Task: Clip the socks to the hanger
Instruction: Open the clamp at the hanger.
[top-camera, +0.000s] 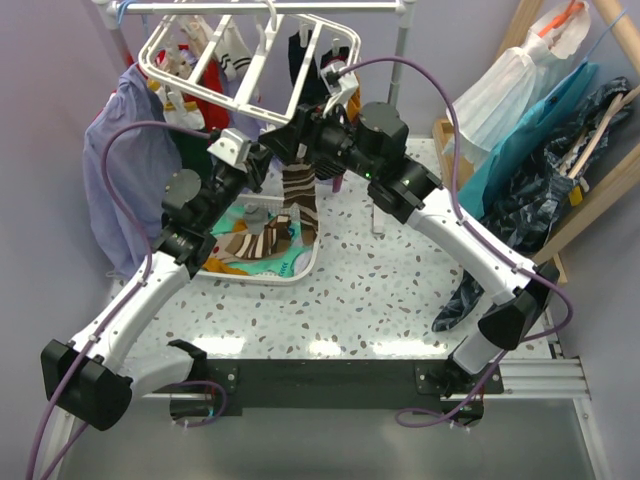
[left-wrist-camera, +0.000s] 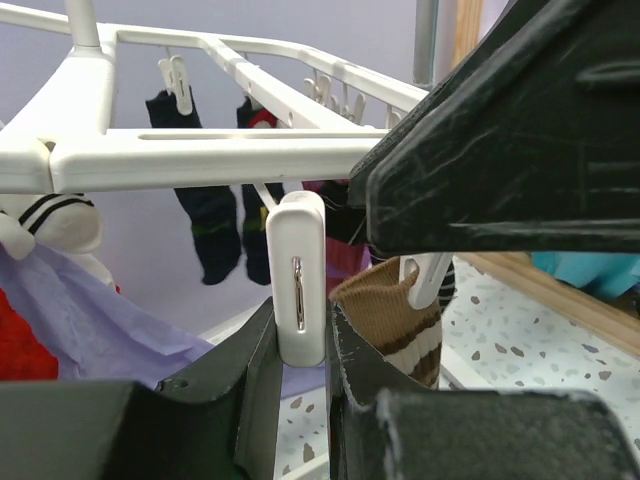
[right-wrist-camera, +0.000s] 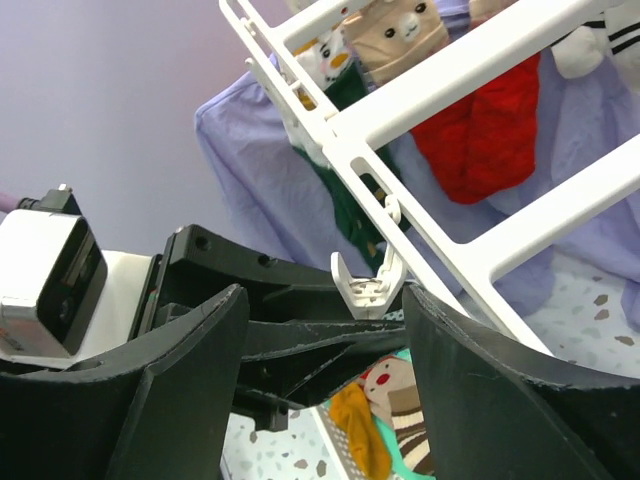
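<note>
The white hanger (top-camera: 250, 60) hangs at the back left, with several socks clipped to it. My left gripper (top-camera: 258, 158) reaches up under its near edge. In the left wrist view its jaws (left-wrist-camera: 300, 320) are shut on a white clip (left-wrist-camera: 298, 270) that dangles from the bar. Just right of that, a brown-cream striped sock (left-wrist-camera: 400, 320) (top-camera: 298, 195) hangs from a second clip (left-wrist-camera: 430, 280) and drops below both grippers. My right gripper (right-wrist-camera: 325, 320) stands open on either side of a clip (right-wrist-camera: 365, 285), apart from it, with nothing in its fingers (right-wrist-camera: 500, 380).
A white basket (top-camera: 300, 272) with several loose socks (top-camera: 255, 245) stands on the table under the hanger. A lavender shirt (top-camera: 125, 180) hangs at the left. More clothes (top-camera: 540, 150) hang at the right by a wooden frame. The rail's post (top-camera: 400, 40) stands behind.
</note>
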